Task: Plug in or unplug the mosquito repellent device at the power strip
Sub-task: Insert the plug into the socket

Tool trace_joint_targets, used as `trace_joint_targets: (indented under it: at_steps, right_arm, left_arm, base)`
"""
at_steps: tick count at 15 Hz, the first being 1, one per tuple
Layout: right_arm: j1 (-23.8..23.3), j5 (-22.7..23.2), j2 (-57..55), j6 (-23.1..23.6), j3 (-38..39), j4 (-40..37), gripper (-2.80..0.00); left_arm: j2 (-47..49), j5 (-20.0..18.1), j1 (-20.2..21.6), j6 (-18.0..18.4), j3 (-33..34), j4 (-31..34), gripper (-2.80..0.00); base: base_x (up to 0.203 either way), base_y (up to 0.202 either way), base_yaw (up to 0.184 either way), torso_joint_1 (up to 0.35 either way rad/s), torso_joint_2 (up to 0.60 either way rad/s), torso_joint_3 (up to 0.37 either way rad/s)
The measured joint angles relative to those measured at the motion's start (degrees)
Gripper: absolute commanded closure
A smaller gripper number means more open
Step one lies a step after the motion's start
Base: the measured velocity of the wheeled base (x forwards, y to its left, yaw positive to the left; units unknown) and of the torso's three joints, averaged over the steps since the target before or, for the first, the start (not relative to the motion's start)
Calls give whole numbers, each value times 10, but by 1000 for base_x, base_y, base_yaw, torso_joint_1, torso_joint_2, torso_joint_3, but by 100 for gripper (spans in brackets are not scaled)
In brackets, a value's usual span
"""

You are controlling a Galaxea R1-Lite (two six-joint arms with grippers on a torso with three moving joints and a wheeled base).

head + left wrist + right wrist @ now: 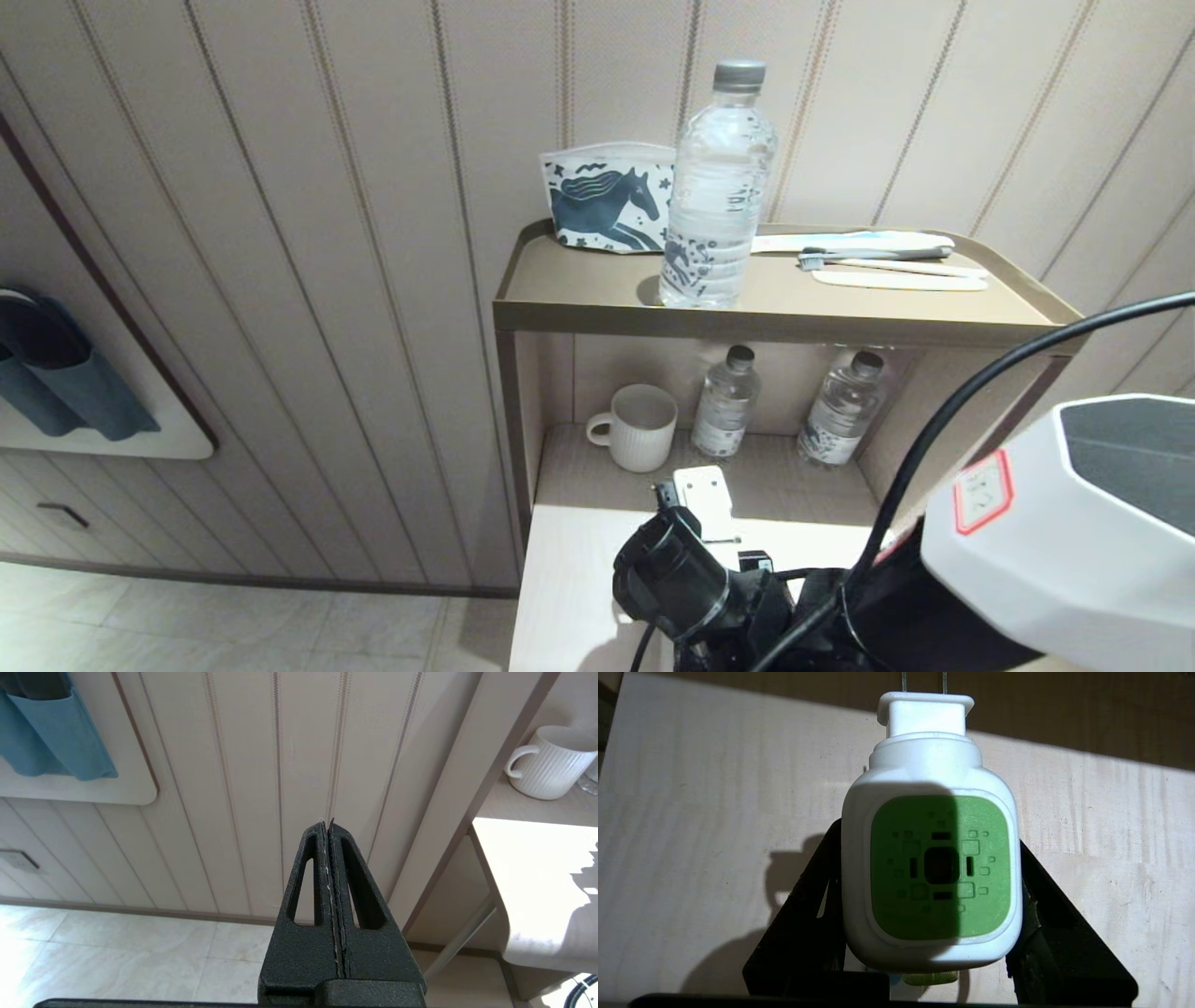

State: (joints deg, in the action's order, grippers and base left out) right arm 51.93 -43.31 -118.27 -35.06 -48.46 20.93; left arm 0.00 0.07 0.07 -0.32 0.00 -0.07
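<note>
The mosquito repellent device (941, 868), white with a green square centre, sits between the black fingers (808, 914) of my right gripper (928, 858), which is shut on its sides. Its two metal prongs stick out past the plug end, above the pale wooden tabletop (691, 812). In the head view the device is hidden behind my right arm (1027, 551), near the lower shelf. The power strip is out of view. Off the table's left side, my left gripper (328, 823) hangs shut and empty over the floor.
A shelf unit (747, 322) stands at the back of the table. On top are a water bottle (714, 187), a horse-print pouch (607, 196) and toothbrushes (878, 257). Below stand a white mug (639, 427) and two small bottles (726, 401).
</note>
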Motion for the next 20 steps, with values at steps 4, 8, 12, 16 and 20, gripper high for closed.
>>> trace_joint_targets:
  at_steps: [4,8,12,16,20]
  right_arm:
    - [-6,-18,-14,1,8,20,0]
    - [-7,-20,-25,5,13,40,0]
    - [-7,-26,-26,5,11,41,-280]
    - [-7,-28,-25,5,18,41,-280]
    - [-3,-44,-20,5,23,42,-280]
  left_arm:
    - [0,0,0,0,0,0,0]
    - [0,0,0,0,0,0,0]
    - [0,0,0,0,0,0,0]
    - [0,0,0,0,0,0,0]
    - [0,0,0,0,0,-1,0]
  base:
    - [0,0,0,0,0,0]
    - [0,0,0,0,0,0]
    - [0,0,0,0,0,0]
    - [0,0,0,0,0,0]
    - [0,0,0,0,0,0]
